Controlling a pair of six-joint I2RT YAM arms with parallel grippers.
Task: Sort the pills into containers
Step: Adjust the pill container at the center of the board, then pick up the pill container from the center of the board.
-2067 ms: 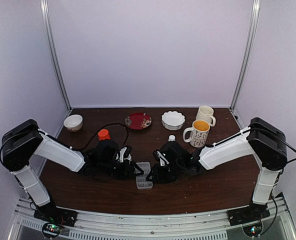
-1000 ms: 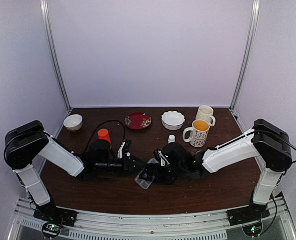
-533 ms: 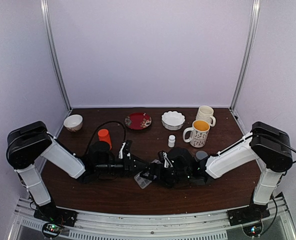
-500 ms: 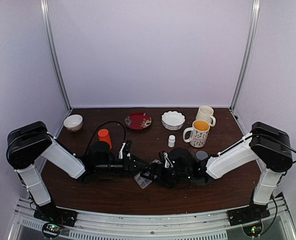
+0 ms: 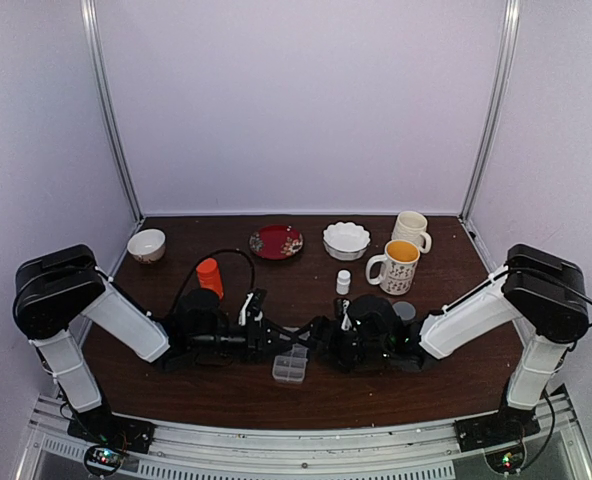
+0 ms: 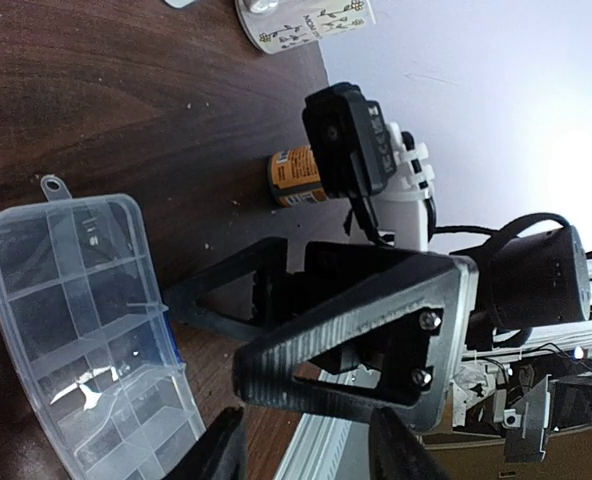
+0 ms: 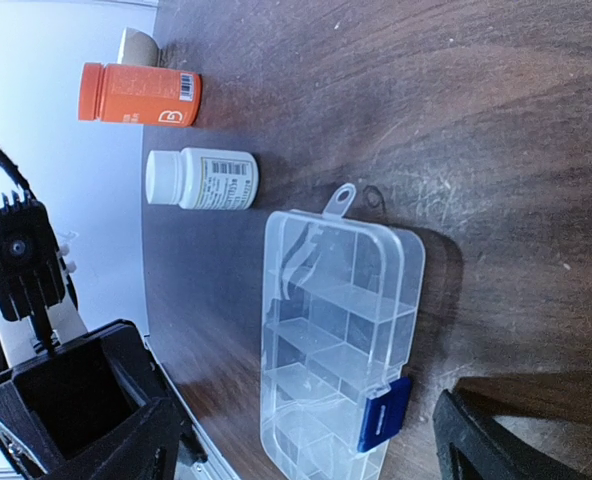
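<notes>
The clear pill box (image 5: 290,367) lies flat on the dark table with its lid down and a blue clasp (image 7: 381,420) on one long side. Its cells (image 6: 71,330) look bare, and I cannot make out any pills in any view. My left gripper (image 5: 275,338) is just behind the box's left side, open (image 6: 306,455), holding nothing. Facing it tip to tip is my right gripper (image 5: 320,335), also open (image 7: 306,455), its fingers wide apart and clear of the box (image 7: 336,330). The right gripper's black fingers (image 6: 336,340) fill the middle of the left wrist view.
An orange bottle (image 5: 208,275) stands behind the left arm and a small white bottle (image 5: 343,282) behind the right gripper. A grey cap (image 5: 404,310), two mugs (image 5: 398,266), a white bowl (image 5: 346,240), a red plate (image 5: 276,241) and a small bowl (image 5: 146,245) sit farther back.
The pill box, tilted up between the two grippers half a second ago, now lies flat near the front. The right arm has barely moved.
</notes>
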